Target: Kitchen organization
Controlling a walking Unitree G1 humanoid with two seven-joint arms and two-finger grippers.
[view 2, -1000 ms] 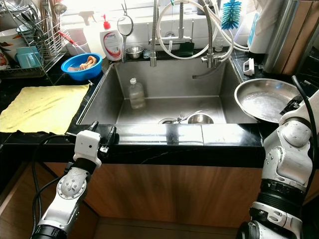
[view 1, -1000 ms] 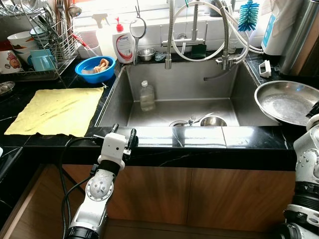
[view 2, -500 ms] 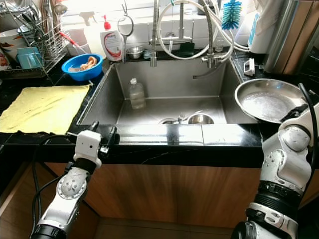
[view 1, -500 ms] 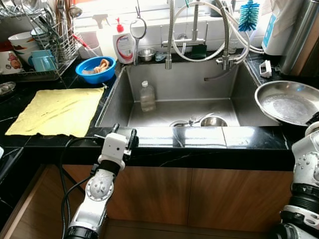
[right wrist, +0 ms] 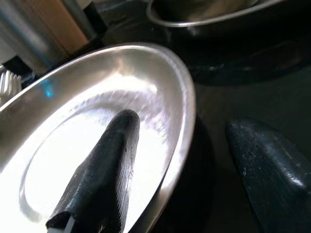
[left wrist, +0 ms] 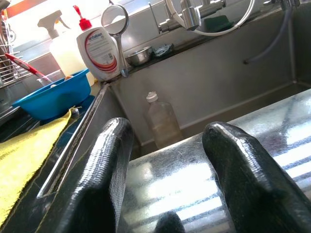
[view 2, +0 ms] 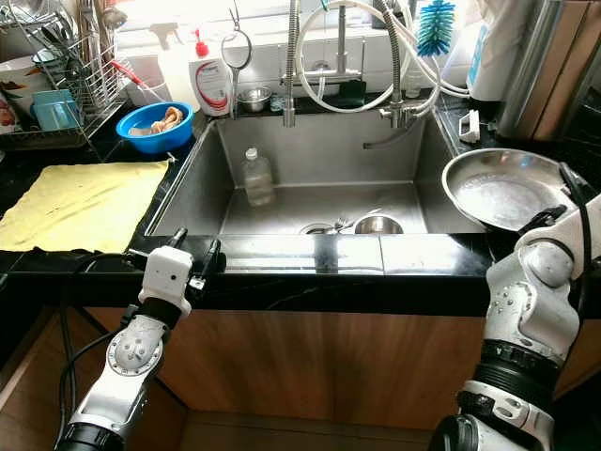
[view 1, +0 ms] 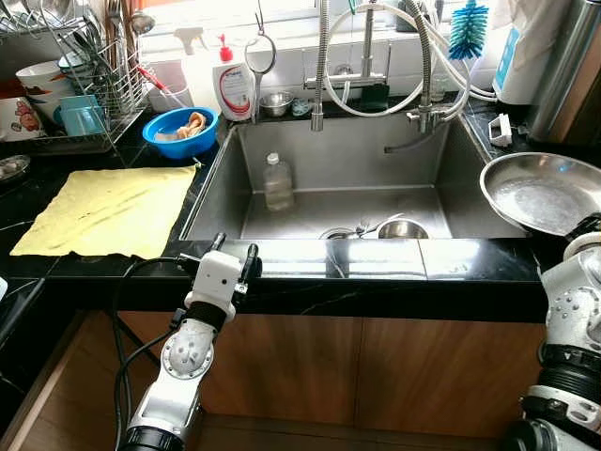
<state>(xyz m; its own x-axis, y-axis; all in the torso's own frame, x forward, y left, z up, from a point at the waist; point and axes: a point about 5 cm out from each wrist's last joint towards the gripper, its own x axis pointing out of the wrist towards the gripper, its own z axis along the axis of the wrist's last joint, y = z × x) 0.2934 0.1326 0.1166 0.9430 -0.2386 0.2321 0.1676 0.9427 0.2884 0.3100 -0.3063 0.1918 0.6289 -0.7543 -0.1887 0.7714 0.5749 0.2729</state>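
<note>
A wide steel plate (view 1: 540, 191) lies on the black counter to the right of the sink (view 1: 225, 169). My right gripper (right wrist: 182, 124) is open at the plate's near rim, with one finger (right wrist: 104, 170) over the plate's inside and the other outside the rim. My left gripper (left wrist: 167, 128) is open with nothing in it. It sits low at the counter's front edge (view 1: 230, 261), left of the sink's middle. Inside the sink a clear plastic bottle (view 1: 276, 180) stands upright, and a small steel bowl (view 1: 402, 228) with cutlery lies near the drain.
A yellow cloth (view 1: 108, 209) is spread on the counter left of the sink. Behind it are a blue bowl (view 1: 180, 129), a dish rack (view 1: 84, 85) and a soap bottle (view 1: 231, 85). Faucet hoses (view 1: 376, 56) hang over the sink. A second steel rim (right wrist: 209, 14) lies beyond the plate.
My right arm has shifted a little down and inward toward the steel plate. The left arm and the things in the sink have not moved.
</note>
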